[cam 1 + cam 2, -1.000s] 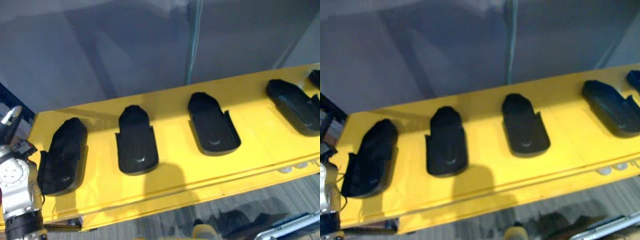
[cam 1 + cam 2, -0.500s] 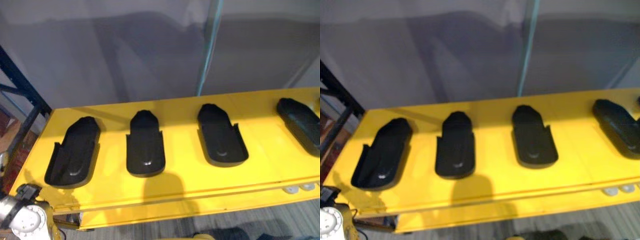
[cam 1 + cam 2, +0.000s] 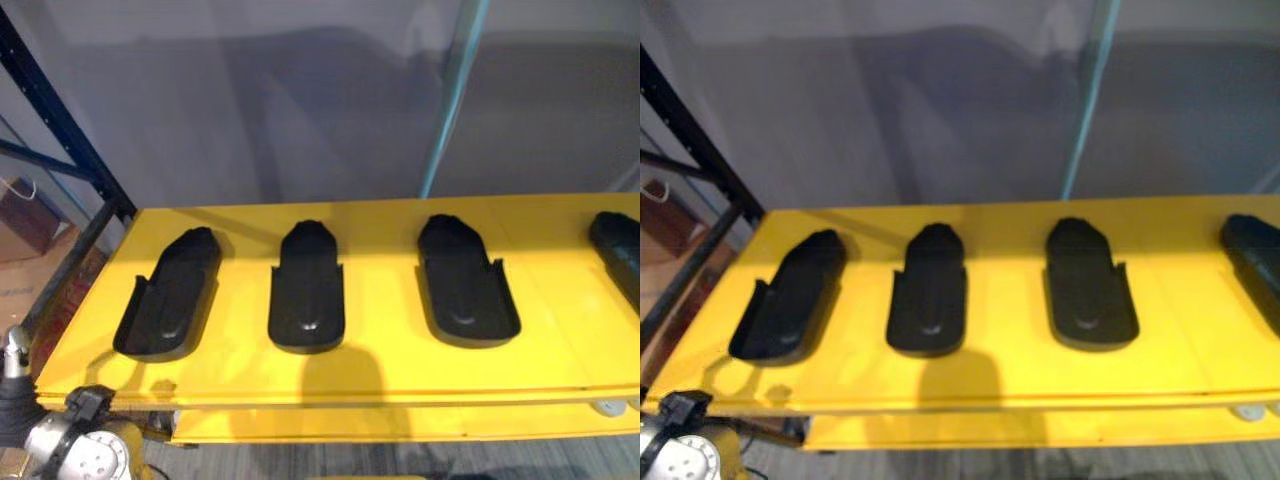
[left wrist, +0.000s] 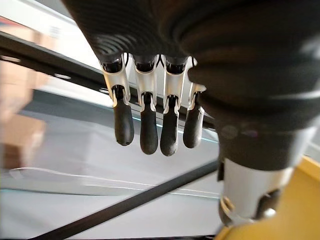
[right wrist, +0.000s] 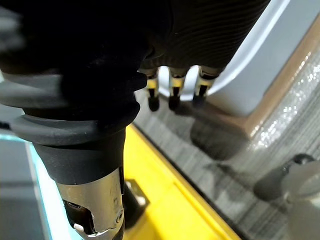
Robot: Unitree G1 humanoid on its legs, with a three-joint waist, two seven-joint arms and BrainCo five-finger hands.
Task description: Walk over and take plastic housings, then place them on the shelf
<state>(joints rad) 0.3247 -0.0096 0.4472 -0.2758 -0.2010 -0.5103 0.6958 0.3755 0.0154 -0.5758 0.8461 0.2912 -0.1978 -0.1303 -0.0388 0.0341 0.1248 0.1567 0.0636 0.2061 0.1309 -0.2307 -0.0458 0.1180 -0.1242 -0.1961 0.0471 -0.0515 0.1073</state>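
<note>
Fingers [image 4: 149, 131] on the left hand [image 4: 150, 30] are seen hanging loose and nearly straight, with nothing held in them. Same deal on the right hand [image 5: 210, 25]: its fingers [image 5: 173, 95] are dangled relaxed over the floor [image 5: 260, 130], and nothing is gripped there either. So no housing has been picked up yet.

Housings are laid out in a row on the yellow table [image 3: 390, 370], hollow side up. The left housing [image 3: 168, 293], middle housing [image 3: 307, 288] and right housing [image 3: 465, 282] are spaced well apart, and a fourth housing [image 3: 618, 240] is cut off at the view's edge. A dark rack [image 3: 60, 130] is stood just past the table's left end. It's probably the shelf, though that can't be confirmed.

The step in hand looks like the approach, so barely any of the task is done. To do it well, the body should be squared up to the table and stopped close before any reach is made, since both hands seem to be parked low by the table's edge. One housing should be chosen as the target, likely the left or middle one. Hands should be lifted clear of the front lip first, then brought down from above. The raised side walls look best for being pinched. The glossy plastic could be slippery, so a firm wrap is advised.
</note>
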